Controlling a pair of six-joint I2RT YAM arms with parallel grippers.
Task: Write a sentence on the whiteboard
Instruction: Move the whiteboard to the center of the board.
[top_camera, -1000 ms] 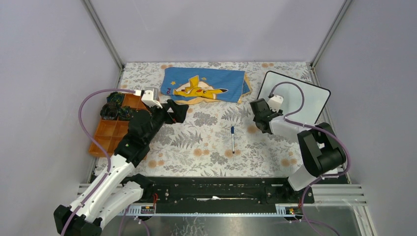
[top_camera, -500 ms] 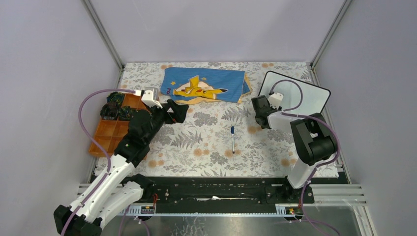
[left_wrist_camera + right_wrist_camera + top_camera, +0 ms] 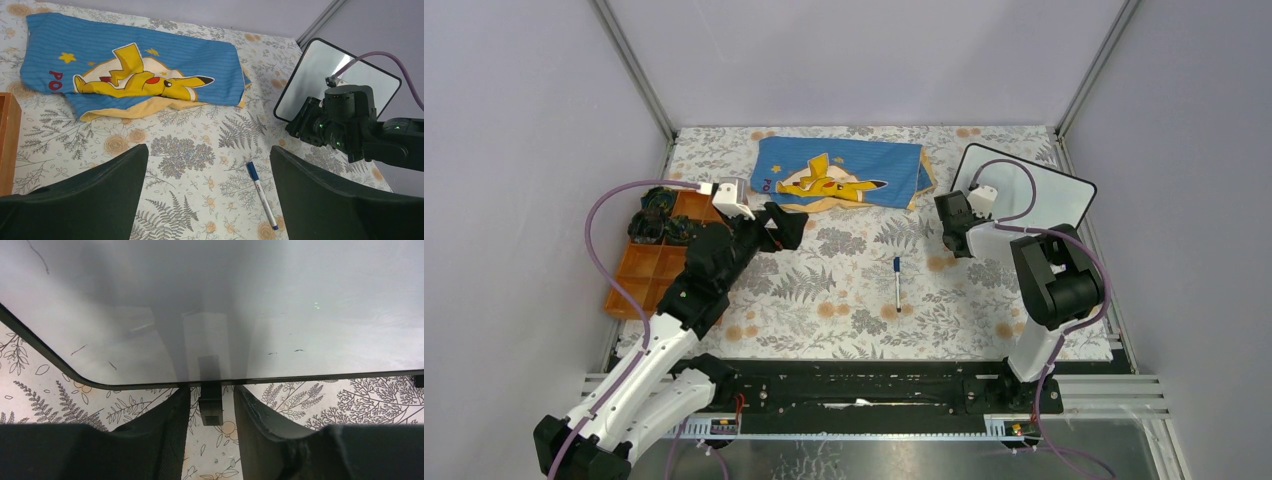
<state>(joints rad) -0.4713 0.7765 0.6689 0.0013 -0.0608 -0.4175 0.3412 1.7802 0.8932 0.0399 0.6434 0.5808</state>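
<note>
I judge the glossy white black-rimmed whiteboard [image 3: 1049, 195] stiff, slippery; right gripper [image 3: 210, 390], fingers narrow, straddles its eight-o'clock black foot [image 3: 210, 410]; left gripper [image 3: 207, 150] wide.

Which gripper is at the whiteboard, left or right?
The right gripper: its fingertips are at the rim of the whiteboard. The left gripper hangs open over the floral table, well away.

On one desk [image 3: 824, 310] there are one whiteboard [image 3: 1059, 200], one marker [image 3: 897, 283], one blue cloth [image 3: 844, 172] and one orange tray [image 3: 639, 280]. There are two grippers: left gripper [image 3: 786, 228], right gripper [image 3: 949, 215].
</note>
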